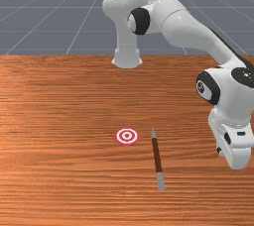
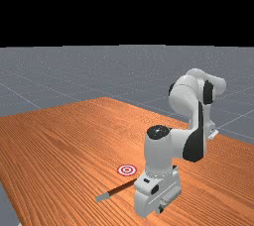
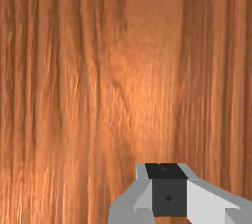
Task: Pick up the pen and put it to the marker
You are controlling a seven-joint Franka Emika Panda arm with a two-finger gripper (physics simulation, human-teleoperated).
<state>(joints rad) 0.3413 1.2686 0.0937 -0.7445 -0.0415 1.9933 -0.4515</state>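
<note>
One pen (image 1: 157, 155) lies flat on the desk (image 1: 59, 180), nearest me in the front view at its grey blunt end. The brown barrel runs away from there to a grey pointed end. To the front view's right, well apart from the pen, hangs my tool (image 3: 168, 188), which I judge to be above the wood. I cannot tell how far open it is; it has no hold of the pen. In the far view it hides the pen's pointed end from me. Next outward is the marker (image 1: 126, 136), a disc of red and white rings flat on the desk, beside the pointed end but not touching it. Farthest, the arm (image 1: 171, 17) rises from its base (image 1: 126, 59) at the desk's far side.

Step in hand, as I read it: the approach to the pen, with the pick-up not yet made. The next move calls for me to bring the tool across toward the front view's left, centre it over the brown barrel, and turn it so that it can close across the pen's narrow width. Only then should I lower it. Carrying the pen to the marker follows a secure grip.
</note>
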